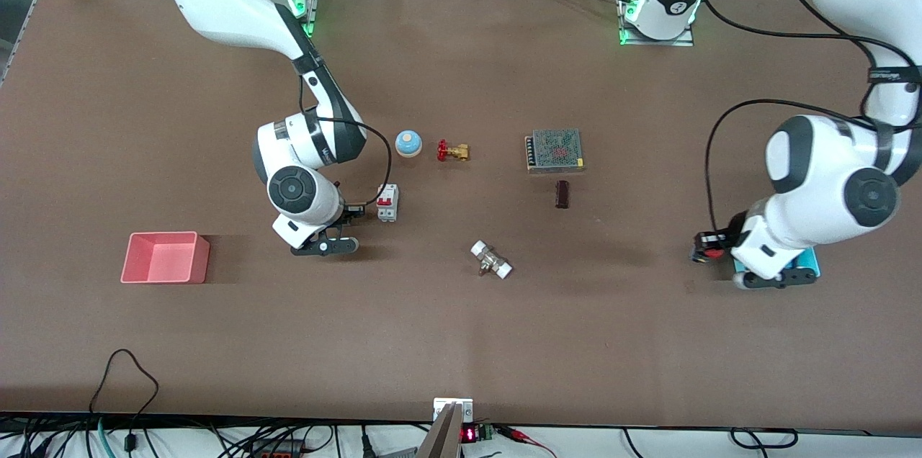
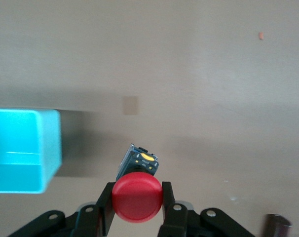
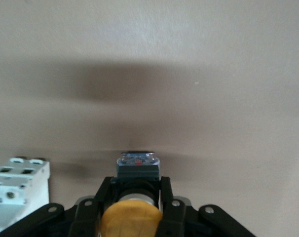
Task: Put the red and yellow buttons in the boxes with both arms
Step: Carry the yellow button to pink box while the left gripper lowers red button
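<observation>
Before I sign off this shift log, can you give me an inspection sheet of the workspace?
Surface: brown table, bare between items.
Job's things: red button held by left tool beside cyan box; yellow button held by right tool; pink box empty.
Clutter: blue bell, brass valve, white breaker, mesh-topped unit, dark cylinder, white-ended fitting.
Cables: black cables along the table's near edge.
Surroundings: metal frame and arm mounts at the far edge, electronics past the near edge.

Two buttons – red (image 2: 137, 196), yellow (image 3: 131, 218) – two boxes – pink (image 1: 165, 258), cyan (image 2: 22, 150)
</observation>
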Robot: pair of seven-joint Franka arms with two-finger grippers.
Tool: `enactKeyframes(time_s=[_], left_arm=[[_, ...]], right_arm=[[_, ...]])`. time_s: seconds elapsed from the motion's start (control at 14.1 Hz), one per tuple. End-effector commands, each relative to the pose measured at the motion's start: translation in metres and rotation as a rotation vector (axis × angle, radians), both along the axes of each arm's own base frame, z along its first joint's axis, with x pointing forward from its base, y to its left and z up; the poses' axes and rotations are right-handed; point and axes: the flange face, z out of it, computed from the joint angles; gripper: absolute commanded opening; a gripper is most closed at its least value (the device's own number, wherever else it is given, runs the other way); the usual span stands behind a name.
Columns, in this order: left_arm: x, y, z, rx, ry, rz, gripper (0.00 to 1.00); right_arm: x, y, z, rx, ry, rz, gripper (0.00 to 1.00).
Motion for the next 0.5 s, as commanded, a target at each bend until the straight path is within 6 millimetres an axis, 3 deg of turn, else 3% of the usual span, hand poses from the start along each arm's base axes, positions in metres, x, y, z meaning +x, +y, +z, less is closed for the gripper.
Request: enactKeyframes(time_s=[0.0,0.14,0.28,0.43], left_arm=[[-0.004,0.042,0.005,0.006,0.006,-0.026,0.29],[-0.007,0.079,0.004,0.002,0.003,-0.044,0.29],[-0.010,0.107,0.004,-0.001,-0.008,-0.074,0.29],[-0.013,0.129,0.001,0.013,-0.008,-0.105,0.29]], right_arm=[[0.016,-0.006,0.046,0.032,-0.061,-0.013,0.14],[0.036,-0.042,0.077,0.020,-0.120,-0.067,0.14],[0.056,-0.099,0.102,-0.014,-0.170,-0.133,0.14],[0.062,-0.141,0.109,-0.044,-0.158,-0.116,0.14]])
